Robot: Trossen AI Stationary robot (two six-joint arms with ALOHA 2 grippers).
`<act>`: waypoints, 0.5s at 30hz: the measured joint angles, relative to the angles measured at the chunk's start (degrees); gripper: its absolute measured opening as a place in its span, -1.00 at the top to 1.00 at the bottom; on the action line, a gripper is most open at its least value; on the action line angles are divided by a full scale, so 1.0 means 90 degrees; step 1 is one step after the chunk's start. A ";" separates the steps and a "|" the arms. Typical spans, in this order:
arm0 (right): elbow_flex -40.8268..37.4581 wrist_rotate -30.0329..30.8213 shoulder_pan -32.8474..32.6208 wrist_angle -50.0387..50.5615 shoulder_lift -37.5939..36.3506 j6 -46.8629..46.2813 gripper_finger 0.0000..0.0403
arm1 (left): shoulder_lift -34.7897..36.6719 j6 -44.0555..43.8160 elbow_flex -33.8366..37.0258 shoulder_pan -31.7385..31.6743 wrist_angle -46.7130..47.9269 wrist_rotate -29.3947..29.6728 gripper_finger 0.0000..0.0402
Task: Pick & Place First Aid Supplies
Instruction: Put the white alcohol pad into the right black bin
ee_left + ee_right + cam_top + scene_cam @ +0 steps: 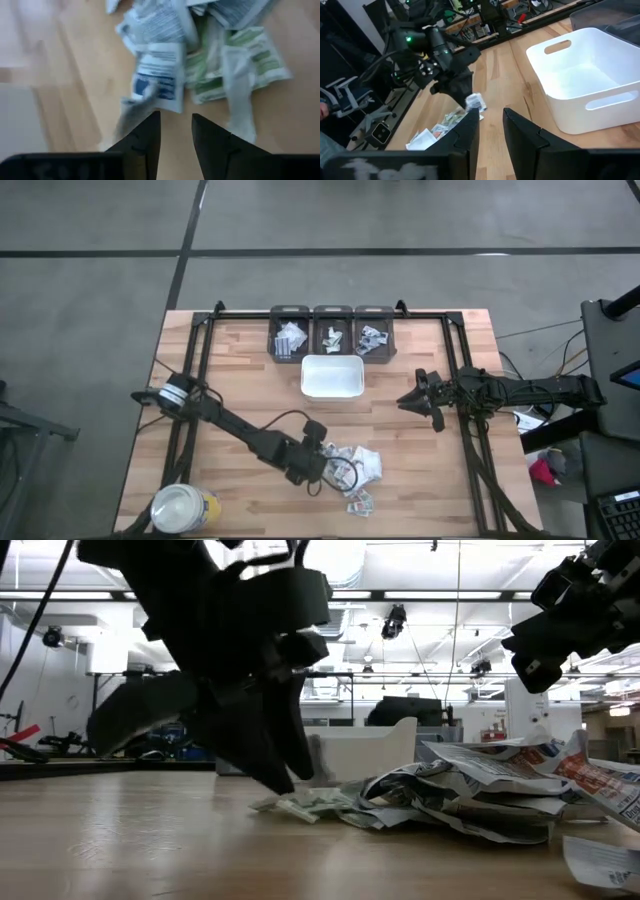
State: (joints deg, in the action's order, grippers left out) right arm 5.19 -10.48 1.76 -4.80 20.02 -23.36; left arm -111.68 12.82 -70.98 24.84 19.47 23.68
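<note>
The first aid supplies (355,470) lie in a loose heap of small paper packets near the table's front edge, right of centre. The heap (450,795) rests flat on the wood. My left gripper (325,473) slants down at the heap's left edge. In the left wrist view it (176,125) is open with nothing between its fingers. A white packet with blue print (157,82) lies just ahead, and green-printed ones (250,65) beside it. My right gripper (408,398) waits open (491,120) above the table on the right, near the white tray (332,362).
Three black bins (332,317) holding sorted packets stand along the far edge, just behind the tray. A yellow jar with a white lid (185,508) sits at the front left corner. A black frame (205,330) runs around the table. Bare wood lies left of the heap.
</note>
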 joint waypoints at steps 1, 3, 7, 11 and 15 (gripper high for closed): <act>0.0000 0.0003 0.0001 0.0000 0.0001 0.0000 0.59 | 0.0000 0.0039 0.0000 0.0029 0.0007 0.0164 0.43; 0.0000 0.0001 0.0002 0.0000 -0.0001 0.0000 0.61 | 0.0004 0.0079 0.0000 0.0093 -0.0001 0.0354 0.43; 0.0000 0.0000 0.0001 0.0000 0.0001 0.0000 0.64 | 0.0012 0.0073 0.0000 0.0170 -0.0044 0.0384 0.43; 0.0000 0.0001 0.0000 0.0000 0.0001 0.0000 0.66 | 0.0012 0.0068 0.0005 0.0165 -0.0040 0.0386 0.43; 0.0000 0.0002 0.0000 0.0000 0.0001 -0.0001 0.64 | 0.0018 0.0065 0.0005 0.0190 0.0047 0.0772 0.43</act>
State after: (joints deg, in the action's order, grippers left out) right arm 5.19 -10.46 1.76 -4.80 20.03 -23.37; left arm -111.52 13.40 -70.94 26.55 19.90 30.63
